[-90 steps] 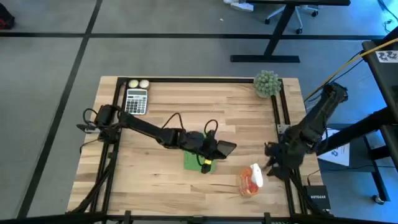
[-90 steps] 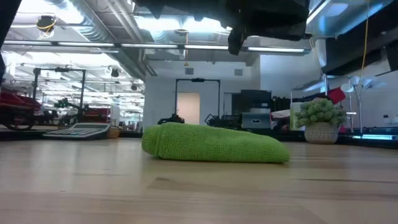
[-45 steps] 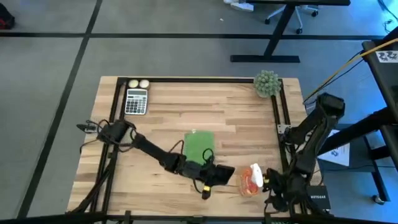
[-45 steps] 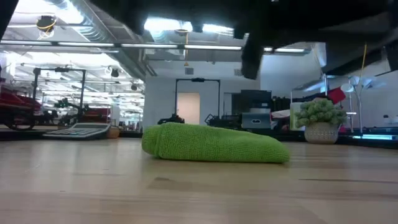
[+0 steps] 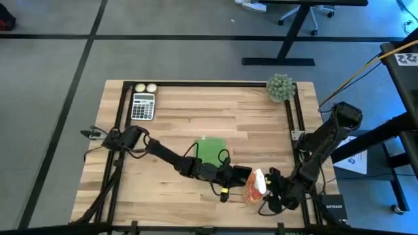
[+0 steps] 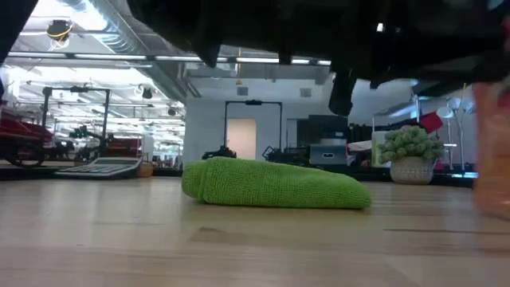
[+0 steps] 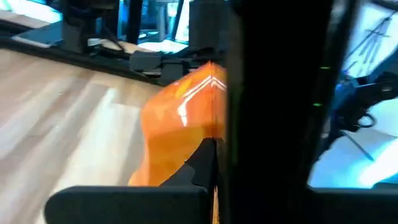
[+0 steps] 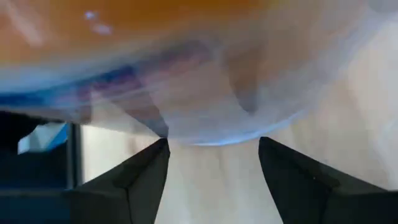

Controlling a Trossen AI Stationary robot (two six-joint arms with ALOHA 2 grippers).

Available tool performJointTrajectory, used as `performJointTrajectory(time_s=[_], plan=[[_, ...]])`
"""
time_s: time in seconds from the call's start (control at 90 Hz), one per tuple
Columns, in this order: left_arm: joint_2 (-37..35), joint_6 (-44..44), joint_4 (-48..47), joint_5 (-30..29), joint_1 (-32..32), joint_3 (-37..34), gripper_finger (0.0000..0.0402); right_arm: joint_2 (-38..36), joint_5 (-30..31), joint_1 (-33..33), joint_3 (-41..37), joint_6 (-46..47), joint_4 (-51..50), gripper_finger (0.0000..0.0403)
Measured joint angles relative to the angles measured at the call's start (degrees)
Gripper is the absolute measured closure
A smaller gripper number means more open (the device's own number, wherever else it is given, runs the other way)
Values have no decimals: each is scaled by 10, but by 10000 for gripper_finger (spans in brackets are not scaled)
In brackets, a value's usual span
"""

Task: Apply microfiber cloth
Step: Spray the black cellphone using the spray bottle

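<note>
1. The microfiber cloth [image 5: 209,151] lies flat near the middle of the bench [image 5: 176,114], a green rectangle in the high view; in the low view [image 6: 275,184] it shows as a low folded roll resting on the wood with nothing touching it.

2. The left hand [image 5: 240,175] sits past the cloth's near edge, toward the front right of the bench, close against an orange spray bottle [image 5: 257,185]. Its wrist view is filled by that bottle [image 7: 180,127] and a dark upright bar, so whether its fingers are spread or closed cannot be told.

3. The right hand [image 5: 273,189] is low at the bench's front right, just beside the same bottle. Its wrist view shows both fingers [image 8: 134,177] set well apart with the bottle's rounded body [image 8: 186,74] right ahead of them, not yet clamped.

4. Judged from this, the step in hand is getting hold of the bottle, with wiping to follow; the cloth is untouched.

5. To do it well, the right hand should centre the bottle body between its fingers before closing, since the surface looks smooth and rounded and could slip or tip if pinched off-centre.

6. The left hand crowds the same spot; only one should close on the bottle while the other backs toward the cloth, to avoid a collision.

7. A calculator [image 5: 143,106] and a spiky plant [image 5: 281,87] stand well apart at the far edge.
</note>
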Motion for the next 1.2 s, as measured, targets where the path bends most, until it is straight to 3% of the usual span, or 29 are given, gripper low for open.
performJointTrajectory(time_s=[0.3,0.533,0.811,1.2], plan=[[-1,-1,-18,10,24,-1,389,-2,-9,-49,0,-37,-11,171],[-21,3,-74,11,37,-1,389,-6,18,-59,1,-44,-50,171],[-71,22,-188,-36,31,0,389,-13,41,-80,0,-107,-59,171],[-120,31,-296,-88,32,0,389,-61,7,-82,1,-107,-67,171]])
